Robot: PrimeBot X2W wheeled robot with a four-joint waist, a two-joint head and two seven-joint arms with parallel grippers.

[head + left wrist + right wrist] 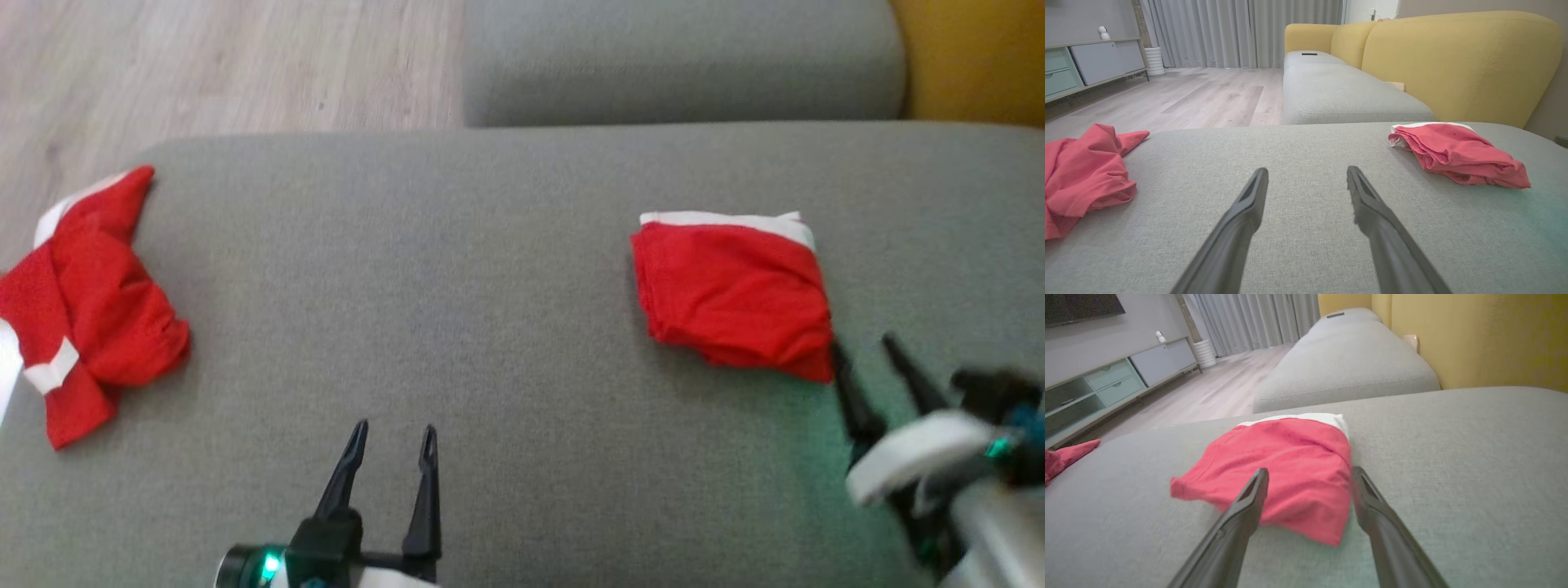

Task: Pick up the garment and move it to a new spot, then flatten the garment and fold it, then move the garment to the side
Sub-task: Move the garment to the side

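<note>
A folded garment is lying on the right half of the seat cushion, while a crumpled garment is lying at its far left edge, well apart from the first. The left gripper is being held over the cushion's front part, between the two garments. The right gripper is being held at the front right, its jaws just beside the folded garment's near right corner. Behind the seat cushion, a second cushion is being flanked by the floor on its left and the backrest on its right.
</note>
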